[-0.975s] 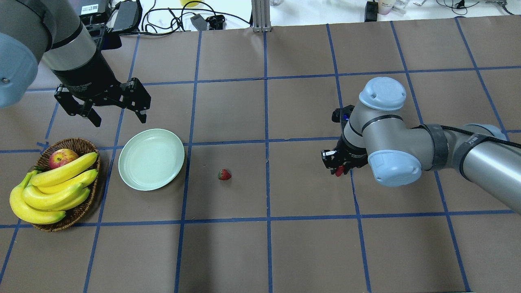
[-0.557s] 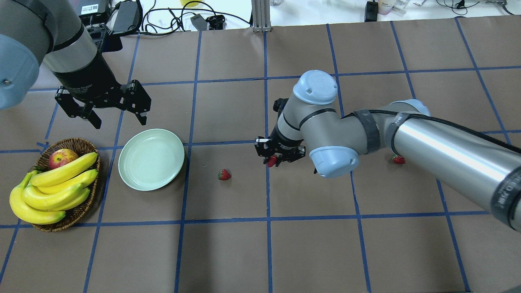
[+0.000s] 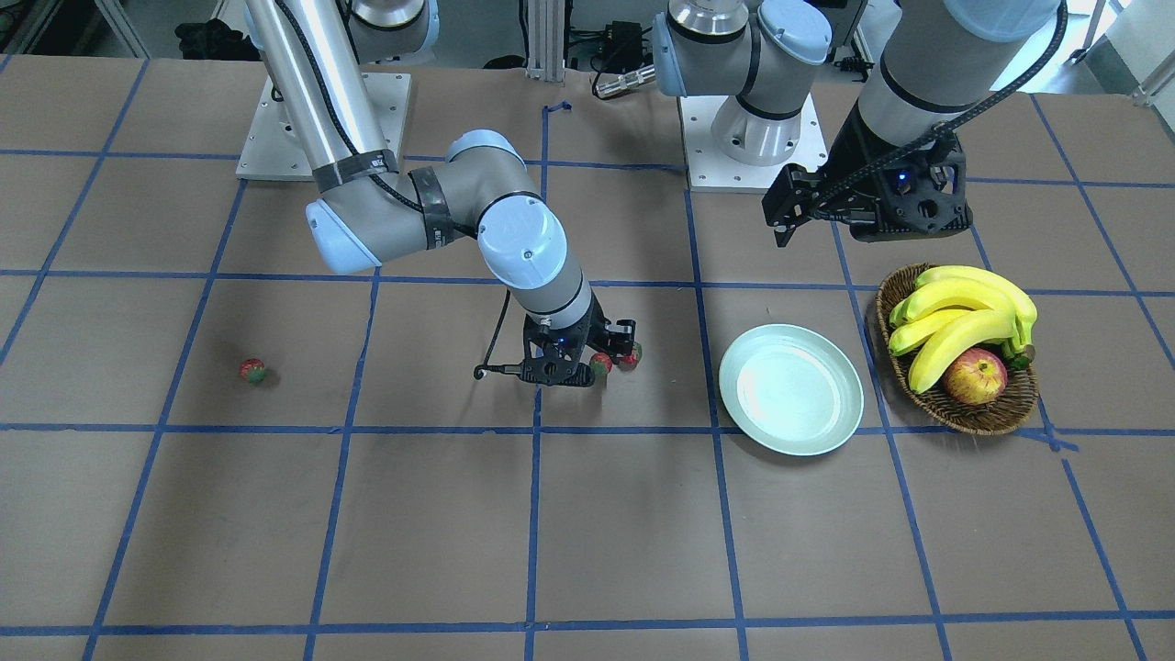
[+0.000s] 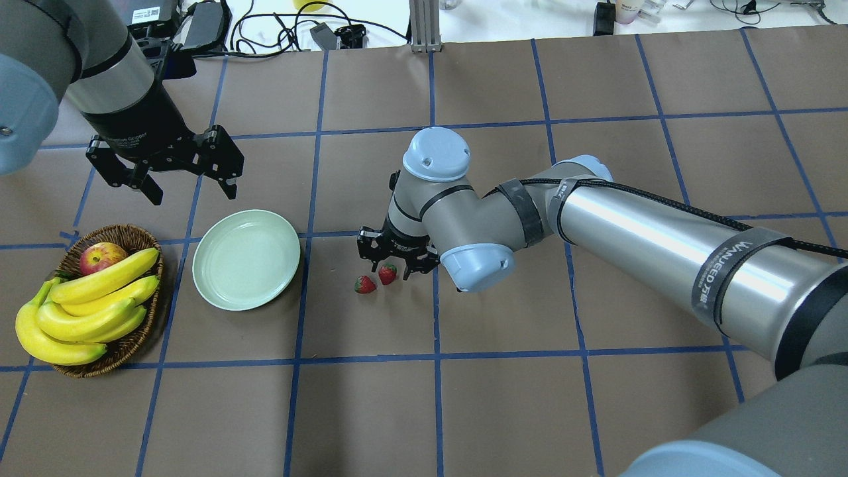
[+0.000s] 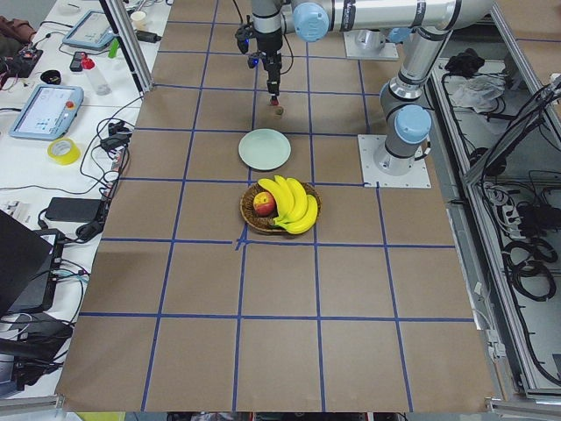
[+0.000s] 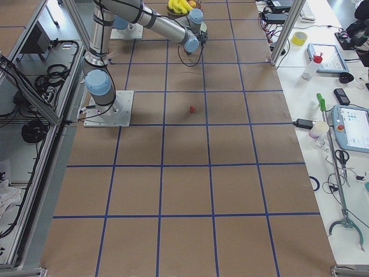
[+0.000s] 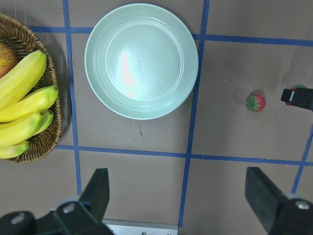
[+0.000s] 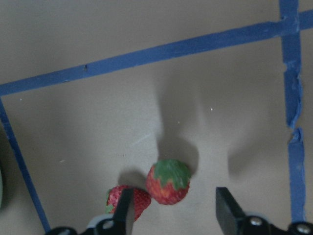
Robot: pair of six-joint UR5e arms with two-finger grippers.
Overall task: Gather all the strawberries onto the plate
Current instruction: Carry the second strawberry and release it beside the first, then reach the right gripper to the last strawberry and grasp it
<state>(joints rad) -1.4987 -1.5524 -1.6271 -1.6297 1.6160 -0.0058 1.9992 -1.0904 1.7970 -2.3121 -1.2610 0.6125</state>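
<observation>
The mint-green plate (image 4: 246,260) stands empty left of centre; it also shows in the left wrist view (image 7: 142,61). Two strawberries lie side by side on the table right of it (image 4: 364,284) (image 4: 387,273). My right gripper (image 4: 392,264) is open just above the second strawberry (image 8: 168,181), which sits free between the spread fingers (image 8: 225,210). The third strawberry (image 3: 252,371) lies far off on my right, hidden under the arm in the overhead view. My left gripper (image 4: 189,185) is open and empty, hovering behind the plate.
A wicker basket (image 4: 132,233) with bananas (image 4: 93,298) and an apple (image 4: 101,257) stands left of the plate. The right arm (image 4: 629,232) stretches across the table's right half. Cables and devices lie along the far edge.
My right arm has swept left across the table with a strawberry in its fingers. The fingers have opened and the berry now rests beside the other one. The left arm has hardly moved.
</observation>
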